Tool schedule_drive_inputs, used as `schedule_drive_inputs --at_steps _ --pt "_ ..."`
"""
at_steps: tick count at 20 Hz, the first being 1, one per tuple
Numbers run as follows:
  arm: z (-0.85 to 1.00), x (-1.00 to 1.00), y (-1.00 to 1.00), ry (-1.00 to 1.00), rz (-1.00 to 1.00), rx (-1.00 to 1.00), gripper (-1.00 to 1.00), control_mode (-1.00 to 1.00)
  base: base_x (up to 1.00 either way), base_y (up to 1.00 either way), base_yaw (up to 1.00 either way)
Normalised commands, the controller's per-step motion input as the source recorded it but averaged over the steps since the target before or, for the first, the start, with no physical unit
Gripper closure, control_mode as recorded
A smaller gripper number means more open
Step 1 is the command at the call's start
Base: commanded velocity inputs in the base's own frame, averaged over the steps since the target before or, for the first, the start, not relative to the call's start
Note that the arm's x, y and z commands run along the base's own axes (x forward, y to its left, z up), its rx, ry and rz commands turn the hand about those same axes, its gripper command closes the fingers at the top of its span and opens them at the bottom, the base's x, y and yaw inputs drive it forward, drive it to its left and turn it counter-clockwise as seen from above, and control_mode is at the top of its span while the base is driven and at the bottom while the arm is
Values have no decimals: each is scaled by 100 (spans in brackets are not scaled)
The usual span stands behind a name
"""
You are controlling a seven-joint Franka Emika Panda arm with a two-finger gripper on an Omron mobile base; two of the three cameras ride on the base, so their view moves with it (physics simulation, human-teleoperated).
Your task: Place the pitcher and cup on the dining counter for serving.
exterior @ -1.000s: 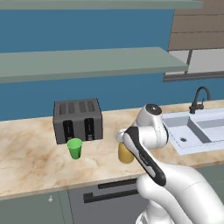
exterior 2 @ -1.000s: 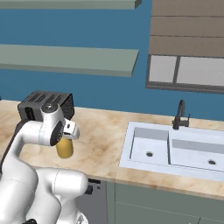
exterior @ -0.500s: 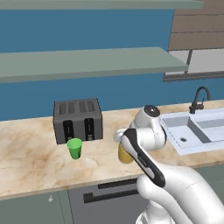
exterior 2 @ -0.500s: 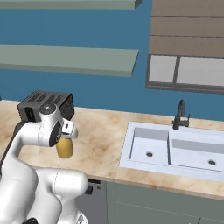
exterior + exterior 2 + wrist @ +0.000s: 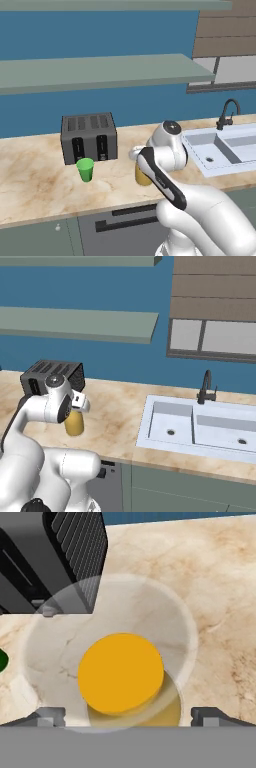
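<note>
**Pitcher under open fingers, nothing yet moved to the dining counter**

Left base view: the pitcher (image 5: 142, 176) stands on the beige marbled counter (image 5: 35, 182), mostly hidden behind the white arm, so that only its rounded amber lower body shows. The cup (image 5: 85, 169), a small bright green tapered tumbler, stands well to its left, just in front of the toaster (image 5: 89, 137), a boxy dark grey block with ribbed slots on top. A white sink (image 5: 225, 147) with a dark curved faucet (image 5: 227, 113) lies to the right. Both task items sit on this work counter, so I judge the task barely started: neither is lifted and both trips remain.

Right base view: the pitcher (image 5: 74, 422) shows as a smooth yellow-orange rounded form directly under the wrist, upright on the stone. The toaster (image 5: 52, 375) is behind it, and the sink (image 5: 200, 428) is well apart to the right.

Hand view: the camera looks straight down on the pitcher (image 5: 121, 673), a flat orange disc inside a wide ring of clear, faintly frosted glass. The gripper (image 5: 128, 716) is spread wide, one fingertip on either side of the glass body, and nothing is pinched. A sliver of the cup (image 5: 2, 660) peeks in at the left edge, and the toaster (image 5: 55, 559) is in the upper left.
</note>
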Motion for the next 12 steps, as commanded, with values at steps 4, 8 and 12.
schedule_drive_inputs --at_steps 4,8,12 --pt "0 10 0 -3 -1 0 -100 -100 0 0 0" --pt "0 9 0 0 0 0 -100 -100 0 0 0" --pt "0 9 0 -3 0 0 100 -100 0 0 0"
